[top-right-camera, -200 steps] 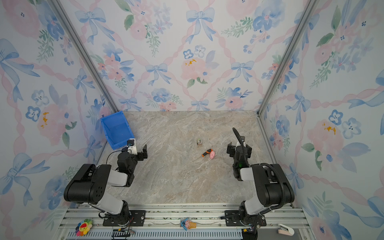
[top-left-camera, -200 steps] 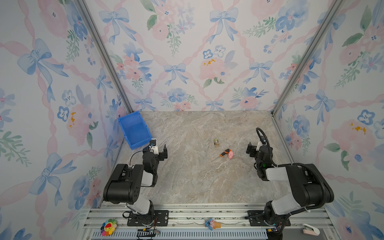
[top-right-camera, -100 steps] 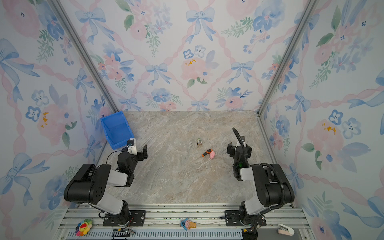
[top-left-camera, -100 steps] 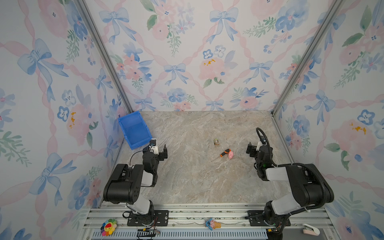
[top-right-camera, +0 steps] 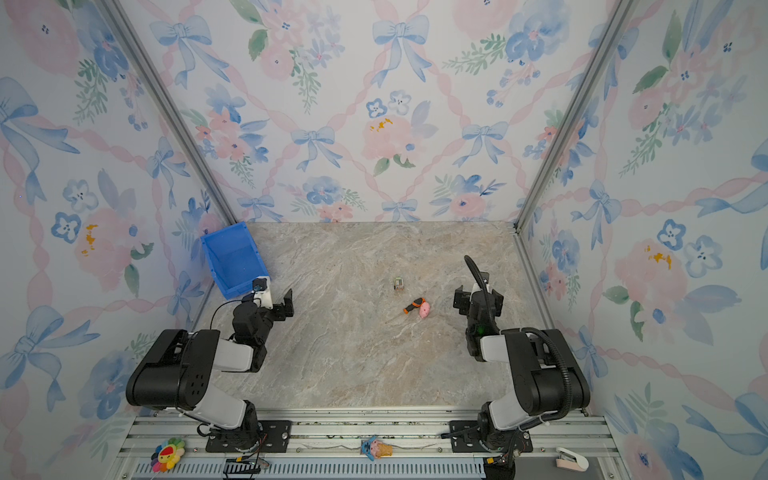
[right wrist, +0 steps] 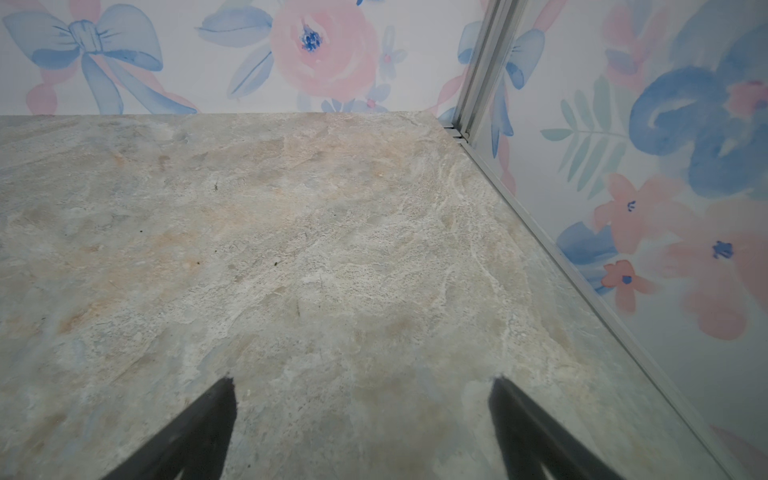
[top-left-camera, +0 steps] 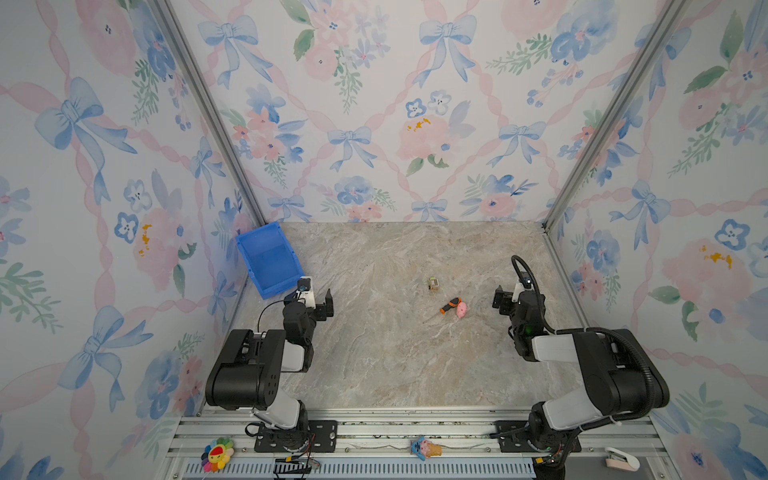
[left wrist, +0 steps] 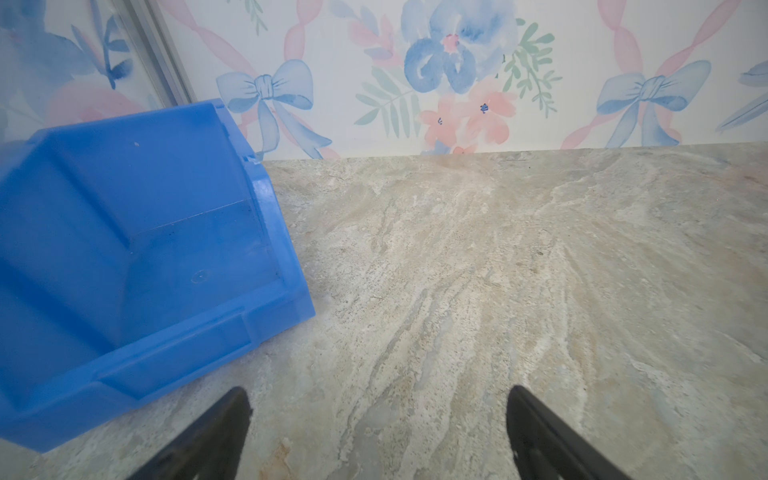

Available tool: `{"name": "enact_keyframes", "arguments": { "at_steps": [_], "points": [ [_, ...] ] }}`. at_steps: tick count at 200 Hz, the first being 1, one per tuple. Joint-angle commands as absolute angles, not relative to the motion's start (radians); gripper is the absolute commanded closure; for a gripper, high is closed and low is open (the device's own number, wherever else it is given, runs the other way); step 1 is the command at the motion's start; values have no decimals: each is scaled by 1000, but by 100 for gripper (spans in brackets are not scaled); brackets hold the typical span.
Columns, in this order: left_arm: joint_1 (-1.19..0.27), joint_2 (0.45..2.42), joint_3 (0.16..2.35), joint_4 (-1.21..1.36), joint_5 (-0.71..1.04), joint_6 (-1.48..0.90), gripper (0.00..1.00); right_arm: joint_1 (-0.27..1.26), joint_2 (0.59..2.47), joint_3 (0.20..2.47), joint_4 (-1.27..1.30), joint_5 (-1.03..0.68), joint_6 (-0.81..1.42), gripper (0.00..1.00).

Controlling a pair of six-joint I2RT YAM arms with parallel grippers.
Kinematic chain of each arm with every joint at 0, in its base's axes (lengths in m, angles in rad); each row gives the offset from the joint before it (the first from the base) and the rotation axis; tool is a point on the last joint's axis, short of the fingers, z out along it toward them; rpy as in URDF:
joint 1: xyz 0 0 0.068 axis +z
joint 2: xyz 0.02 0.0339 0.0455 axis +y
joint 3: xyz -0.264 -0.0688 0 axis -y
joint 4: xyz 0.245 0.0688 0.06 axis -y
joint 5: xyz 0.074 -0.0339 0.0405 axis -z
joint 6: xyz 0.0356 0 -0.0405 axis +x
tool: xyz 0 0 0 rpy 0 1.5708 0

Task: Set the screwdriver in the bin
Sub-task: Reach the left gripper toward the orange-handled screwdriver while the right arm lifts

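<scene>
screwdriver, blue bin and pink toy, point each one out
screwdriver (top-left-camera: 450, 306): in a top view, on its black-and-orange handle.
blue bin (left wrist: 187, 257): left wrist view, on its bare inside surface.
pink toy (top-left-camera: 461, 309): in a top view, on its body.

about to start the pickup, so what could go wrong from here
The screwdriver lies right against the pink toy; a tool closing there may catch or knock the toy too. The bin sits far left while the screwdriver is nearer the right tool, so a long carry across might drop it.
</scene>
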State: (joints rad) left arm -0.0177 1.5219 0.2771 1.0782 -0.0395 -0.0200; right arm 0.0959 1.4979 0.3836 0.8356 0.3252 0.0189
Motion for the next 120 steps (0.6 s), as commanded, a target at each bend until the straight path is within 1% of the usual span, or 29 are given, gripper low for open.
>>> {"name": "enact_keyframes", "arguments": {
  "at_steps": [1, 14, 36, 44, 61, 70, 83, 87, 120],
  "points": [
    [-12, 1432, 371, 845, -12, -26, 3, 115, 1387, 435, 686, 331, 2, 3],
    [-17, 1395, 441, 657, -28, -41, 3, 137, 1321, 454, 594, 350, 0, 3],
    [-45, 1353, 579, 303, -161, -160, 3, 199, 1229, 532, 366, 455, 36, 3],
    [-54, 1344, 626, 187, -145, -199, 3, 211, 1202, 572, 264, 477, 79, 3],
    [-79, 1334, 705, 4, -53, -295, 3, 232, 1164, 657, 53, 517, 193, 3],
    [-117, 1332, 728, -51, -23, -333, 3, 235, 1150, 690, -41, 528, 266, 3],
    [-206, 1330, 729, -67, 35, -349, 3, 232, 1132, 727, -155, 517, 352, 3],
    [-235, 1333, 764, -73, 47, -357, 3, 230, 1129, 737, -183, 505, 369, 3],
    [-442, 1456, 907, -139, 140, -393, 3, 191, 1149, 795, -333, 327, 435, 3]
  ]
}}
